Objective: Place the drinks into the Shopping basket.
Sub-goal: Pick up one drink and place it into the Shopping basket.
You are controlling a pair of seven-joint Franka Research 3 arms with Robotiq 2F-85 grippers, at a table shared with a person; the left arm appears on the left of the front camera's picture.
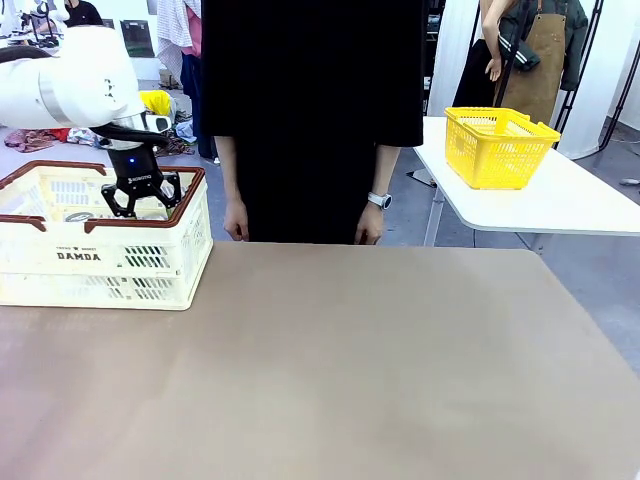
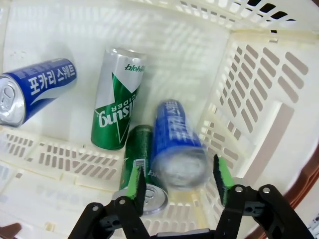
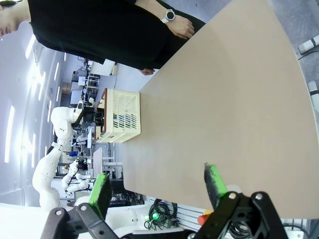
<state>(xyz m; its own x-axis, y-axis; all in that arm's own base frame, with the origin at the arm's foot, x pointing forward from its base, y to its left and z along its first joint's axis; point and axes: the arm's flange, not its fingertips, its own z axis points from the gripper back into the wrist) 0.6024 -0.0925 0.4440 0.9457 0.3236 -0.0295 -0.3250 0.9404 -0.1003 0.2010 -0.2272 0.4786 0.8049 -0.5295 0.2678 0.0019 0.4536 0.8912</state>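
Over the Shopping basket [image 1: 100, 262], at the table's far left corner, my left gripper [image 2: 178, 183] hangs with its green pads spread apart. A blurred blue-and-white can [image 2: 175, 144] sits between them, and I can't see either pad touching it, so I judge it to be in the middle of release. Just beside it a green can [image 2: 142, 169] lies on the basket floor. Farther in, a second green can [image 2: 117, 98] and another blue-and-white can [image 2: 35, 89] also lie on their sides, close to the slotted wall [image 2: 259, 99].

I read this as the drop step, near the end of the job: the table [image 1: 380, 370] in the front view carries no cans. My next move would be a straight lift, keeping clear of the brown rim [image 1: 195, 195] close to the fingers.

My right gripper [image 3: 157, 184] is spread wide with nothing between the pads, off the table's edge with plenty of room. At the far edge a person [image 1: 310, 110] stands, hands [image 1: 369, 225] hanging near the tabletop. A yellow basket [image 1: 497, 147] sits on another table behind.
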